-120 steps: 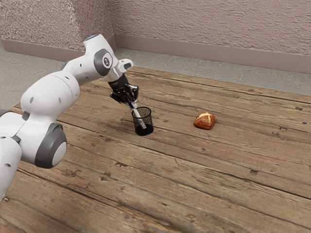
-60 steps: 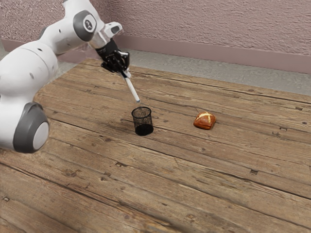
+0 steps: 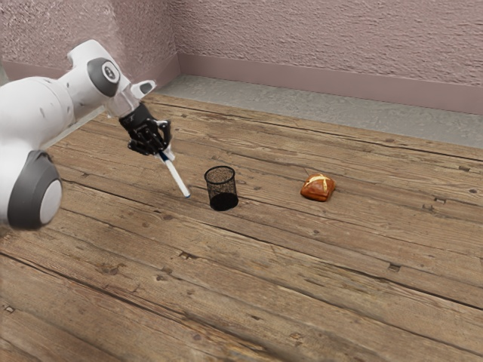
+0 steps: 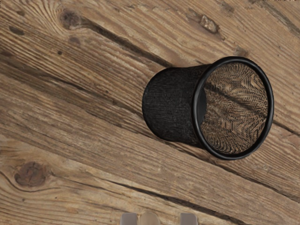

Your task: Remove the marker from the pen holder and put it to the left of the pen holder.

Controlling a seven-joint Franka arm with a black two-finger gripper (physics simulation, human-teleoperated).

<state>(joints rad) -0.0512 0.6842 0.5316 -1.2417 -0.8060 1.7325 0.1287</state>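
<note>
My gripper (image 3: 163, 151) is shut on the upper end of the white marker (image 3: 178, 177), which slants down toward the exterior view's right, outside the pen holder. Whether its lower tip touches the table cannot be told. The black mesh pen holder (image 3: 221, 188) stands upright, a short gap to the exterior view's right of the marker. In the wrist view, the pen holder (image 4: 172, 105) lies ahead of my gripper (image 4: 159, 219), and the marker's rounded end (image 4: 150, 219) appears between the fingertips.
A brown bread roll (image 3: 318, 187) with pale stripes sits on the wooden table (image 3: 317, 279), toward the exterior view's right from the pen holder. Behind the table rises a pinkish wall (image 3: 324, 41).
The marker has come up out of the pen holder in my gripper. Since then, my hand has carried it lower and toward the exterior view's left; pen holder and roll have stayed put.
</note>
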